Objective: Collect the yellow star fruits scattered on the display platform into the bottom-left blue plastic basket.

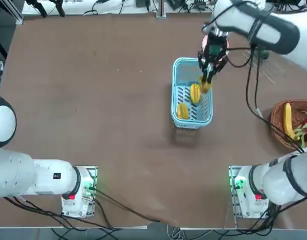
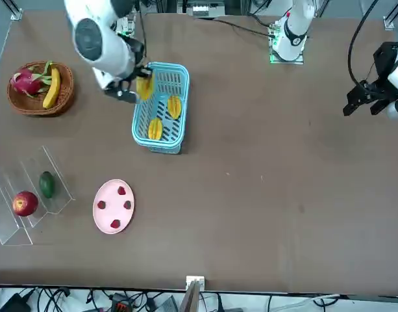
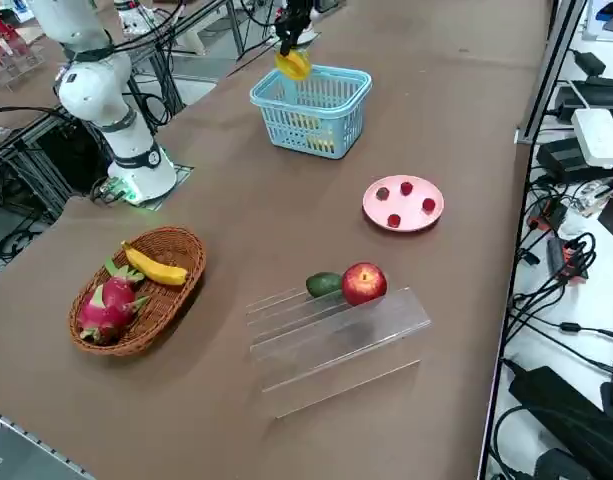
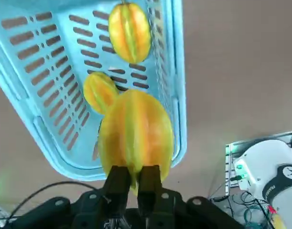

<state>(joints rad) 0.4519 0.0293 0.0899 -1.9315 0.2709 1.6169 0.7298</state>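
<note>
The light blue slotted basket [image 1: 181, 80] looks like smooth plastic with a slight sheen; the round brown basket [image 3: 191, 250] is rough woven wicker. The clear ridged rack [image 3: 336, 345] seems glossy plastic — see-through — while the brown desk [image 1: 108, 125] looks smooth, mostly matt.

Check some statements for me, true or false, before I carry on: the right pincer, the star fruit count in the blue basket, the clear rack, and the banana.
1. The right pincer is at the blue basket, gripping a star fruit. True.
2. Three star fruits lie loose in the blue basket. False: two do; the third is gripped.
3. The clear rack holds a red apple. True.
4. The banana lies on the pink plate. False: the banana is in the wicker basket.
</note>
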